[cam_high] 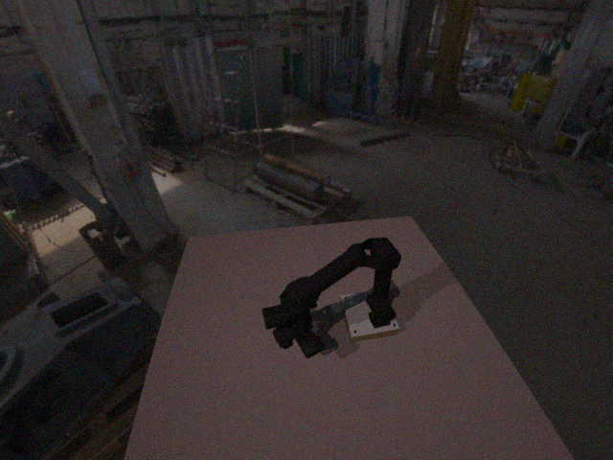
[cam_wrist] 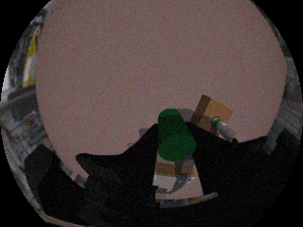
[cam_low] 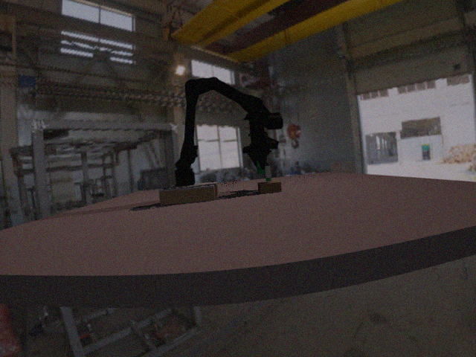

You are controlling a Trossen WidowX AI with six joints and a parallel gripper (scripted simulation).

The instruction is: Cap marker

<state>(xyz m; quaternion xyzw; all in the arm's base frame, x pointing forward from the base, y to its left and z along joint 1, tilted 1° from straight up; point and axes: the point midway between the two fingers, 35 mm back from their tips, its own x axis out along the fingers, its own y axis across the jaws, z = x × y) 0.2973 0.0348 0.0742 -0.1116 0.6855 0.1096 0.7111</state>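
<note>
My gripper [cam_wrist: 171, 126] is shut on the green cap [cam_wrist: 176, 139] [cam_low: 259, 167], which is lifted off the table. The marker [cam_wrist: 224, 130] [cam_low: 268, 172] stands upright in the holder block [cam_wrist: 219, 110] [cam_low: 269, 187], with its white body, a green band low down and a dark tip at the top. The cap is beside the marker, apart from it: to its left in both the wrist view and the exterior view, near the height of the marker's upper part. In the top view the arm hides cap, marker and block.
The arm's base stands on a pale mounting board [cam_high: 369, 329] [cam_low: 188, 194], left of the holder block in the exterior view. The arm arches over the pink table [cam_high: 316, 401] [cam_low: 307, 226], whose near edge shows in the exterior view. The arm's shadow falls between board and block.
</note>
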